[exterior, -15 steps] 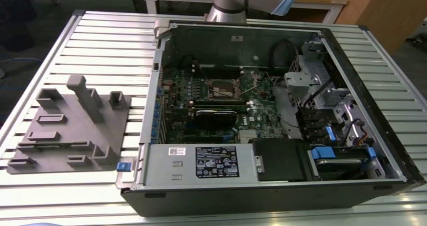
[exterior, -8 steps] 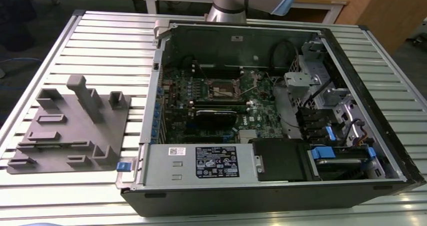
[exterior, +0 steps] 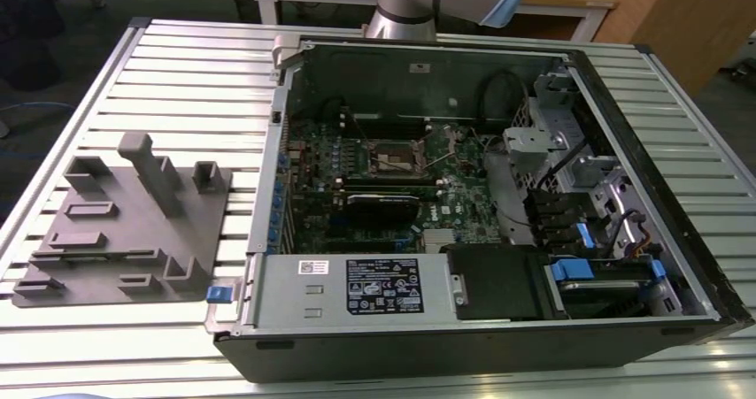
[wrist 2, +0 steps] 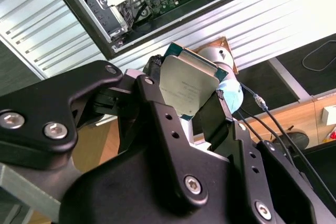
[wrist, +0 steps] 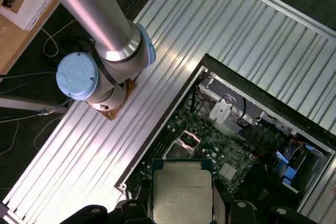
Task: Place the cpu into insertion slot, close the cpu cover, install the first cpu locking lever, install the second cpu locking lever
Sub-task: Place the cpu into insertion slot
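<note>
Second wrist view: pincer [wrist 2: 185, 94] is clenching the cpu [wrist 2: 189, 80] flat between its fingers [wrist 2: 157, 109], hovering above the open computer case [exterior: 473, 353]. Insertion slot [exterior: 398, 156] is lying well apart, out past the fingertips, roughly in line with the held chip, looking empty.

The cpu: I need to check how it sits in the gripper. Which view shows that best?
The second wrist view: the cpu is clamped in the gripper, a finger visible on each side. The first wrist view shows its metal top face-on, the grip mostly cut off.
</note>
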`<action>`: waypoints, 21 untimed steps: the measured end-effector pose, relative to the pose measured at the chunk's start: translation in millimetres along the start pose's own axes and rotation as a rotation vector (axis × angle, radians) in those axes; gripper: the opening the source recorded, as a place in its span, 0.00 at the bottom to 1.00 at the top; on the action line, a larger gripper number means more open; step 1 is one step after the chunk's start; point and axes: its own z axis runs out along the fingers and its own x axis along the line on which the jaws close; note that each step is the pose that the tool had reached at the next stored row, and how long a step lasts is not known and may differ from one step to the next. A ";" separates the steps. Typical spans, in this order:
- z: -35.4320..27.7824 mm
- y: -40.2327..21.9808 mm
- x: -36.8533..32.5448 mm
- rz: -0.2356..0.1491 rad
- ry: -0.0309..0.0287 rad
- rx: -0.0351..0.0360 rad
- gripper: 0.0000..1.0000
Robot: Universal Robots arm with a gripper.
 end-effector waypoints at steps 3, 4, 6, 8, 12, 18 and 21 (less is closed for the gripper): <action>4.0 -1.2 -1.3 0.001 -0.0045 0.0024 0.54; 5.3 -1.6 -1.7 0.001 -0.0060 0.0032 0.54; 7.7 -2.4 -2.5 0.002 -0.0102 0.0057 0.54; 9.3 -2.6 -2.8 0.002 -0.0176 0.0104 0.54; 9.7 -2.8 -2.9 0.002 -0.0209 0.0125 0.54; 10.4 -2.7 -2.8 0.002 -0.0211 0.0127 0.54; 13.2 -3.7 -3.8 0.002 -0.0212 0.0127 0.54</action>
